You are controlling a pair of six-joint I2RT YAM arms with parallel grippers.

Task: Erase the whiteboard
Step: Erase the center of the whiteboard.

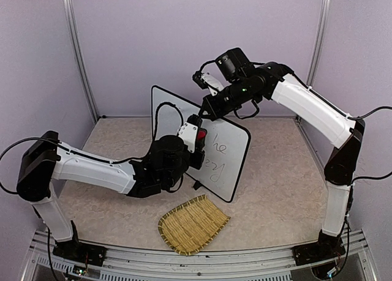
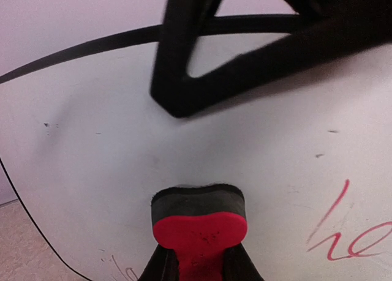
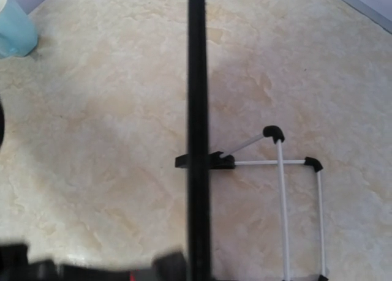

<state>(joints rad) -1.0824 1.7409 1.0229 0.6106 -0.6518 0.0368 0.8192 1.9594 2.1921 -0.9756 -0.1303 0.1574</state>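
The left arm lay low across the table (image 1: 275, 189), stretched from its base at the near left corner toward the centre, wrist turned to face the board (image 1: 229, 161). The left gripper (image 1: 197, 141) was clamped on a red-backed eraser (image 2: 199, 229), whose dark felt edge was pressed flat on the white face. The right arm rose tall from the near right corner, bent at the elbow and reached back over to the board's top edge. The right gripper (image 1: 207, 109) was closed there, pinching the black rim (image 3: 196, 109) from above.

The board stood upright near the table's middle, set at an angle, its far end toward the back wall and its near end toward the front right. Red writing (image 2: 343, 232) sat on the face to the right of the eraser, apart from it; the area around and above the eraser was mostly clean, with a few faint specks. Behind the board a wire stand (image 3: 282, 189) rested on the table.

A straw mat (image 1: 193, 224) lay just in front of the board's near lower corner. Bare tabletop opened to the right of the board as far as the right arm's upright link. A pale blue object (image 3: 12, 24) sat on the table well off to one side of the rim.
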